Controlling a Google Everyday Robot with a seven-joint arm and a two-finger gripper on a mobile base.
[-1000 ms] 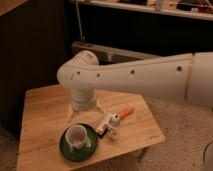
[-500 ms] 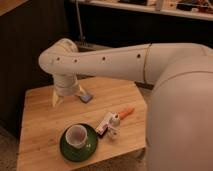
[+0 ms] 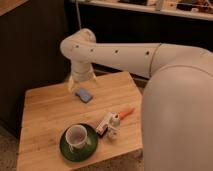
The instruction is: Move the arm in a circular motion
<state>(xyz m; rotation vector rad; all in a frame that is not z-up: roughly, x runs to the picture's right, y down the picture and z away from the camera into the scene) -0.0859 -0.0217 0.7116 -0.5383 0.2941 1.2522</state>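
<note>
1. Since the frame half a second ago, the huge glossy white robot arm (image 3: pixel 120 52) has swung its bulbous bend to the right and toward the far side of the table. The gripper (image 3: pixel 81 85) has gone with it, while the things on the table lie where they did.
2. The arm reaches in from the right of the camera view. A very thick rounded segment fills the right side, and a long tubular segment dotted with small dark holes runs leftward from it. At the rounded joint at upper left the arm turns downward.
3. The gripper hangs at the end of that downward turn, over the far-left part of the light wooden table (image 3: pixel 45 115). Its two pale fingers (image 3: pixel 71 84) are spread apart and hold nothing.
4. Just in front of the gripper (on the camera's side, slightly right) a small flat blue rectangular object (image 3: pixel 84 94) lies on the wood. It looks apart from the gripper, though that is hard to tell.
5. Near the table's front edge sits a round dark green saucer (image 3: pixel 65 149) with a white cup (image 3: pixel 76 135) standing on it.
6. Just beside the saucer on its right lie a small white bottle-like item (image 3: pixel 113 122) and a dark-and-red packet (image 3: pixel 102 127) (the two touch). A slender orange piece (image 3: pixel 126 112) lies just beyond them, near the arm's thick segment.
7. Behind the table stands a dark wall (image 3: pixel 35 45).
</note>
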